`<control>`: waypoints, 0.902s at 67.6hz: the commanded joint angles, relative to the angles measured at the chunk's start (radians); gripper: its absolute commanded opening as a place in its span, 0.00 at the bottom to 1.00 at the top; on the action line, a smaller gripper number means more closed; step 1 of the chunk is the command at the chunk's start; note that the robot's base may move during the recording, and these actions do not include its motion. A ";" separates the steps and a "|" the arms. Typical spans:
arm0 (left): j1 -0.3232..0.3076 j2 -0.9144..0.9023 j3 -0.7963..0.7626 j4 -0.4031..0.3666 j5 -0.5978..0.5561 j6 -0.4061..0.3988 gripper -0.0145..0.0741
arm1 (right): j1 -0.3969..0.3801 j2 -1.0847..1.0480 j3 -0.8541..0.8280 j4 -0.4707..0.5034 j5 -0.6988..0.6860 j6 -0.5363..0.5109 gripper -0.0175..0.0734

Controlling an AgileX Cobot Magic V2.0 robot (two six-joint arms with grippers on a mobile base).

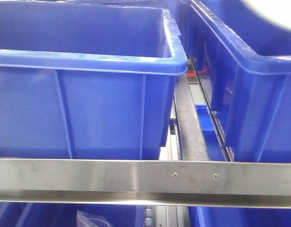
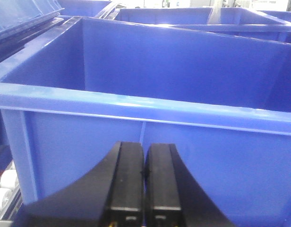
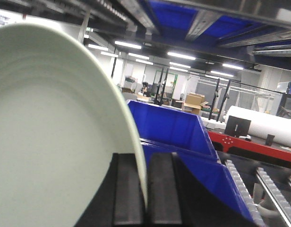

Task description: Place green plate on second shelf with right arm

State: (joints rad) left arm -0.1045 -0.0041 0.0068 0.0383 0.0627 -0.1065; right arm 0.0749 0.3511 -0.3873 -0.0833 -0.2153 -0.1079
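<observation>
One green plate (image 3: 51, 137) is present, gripped at its rim by the right pincer (image 3: 146, 189), standing on edge left of the fingers. The left pincer (image 2: 144, 184) is clenched with nothing between its fingers, facing a blue bin (image 2: 150, 85) whose visible interior holds nothing. The front view shows two large blue bins (image 1: 89, 94) (image 1: 249, 71) behind one steel shelf rail (image 1: 145, 182) bearing two screws. No legible writing.
</observation>
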 commanded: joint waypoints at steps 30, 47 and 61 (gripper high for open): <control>0.000 -0.017 0.041 -0.003 -0.083 -0.002 0.31 | -0.135 0.573 -0.308 0.594 -0.244 -0.471 0.26; 0.000 -0.017 0.041 -0.003 -0.083 -0.002 0.31 | -0.133 0.652 -0.344 0.595 -0.019 -0.468 0.53; 0.000 -0.017 0.041 -0.003 -0.083 -0.002 0.31 | -0.133 0.593 -0.344 0.597 0.123 -0.468 0.53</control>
State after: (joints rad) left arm -0.1045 -0.0041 0.0068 0.0383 0.0627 -0.1065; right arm -0.0547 0.9971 -0.6875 0.5126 -0.0871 -0.5746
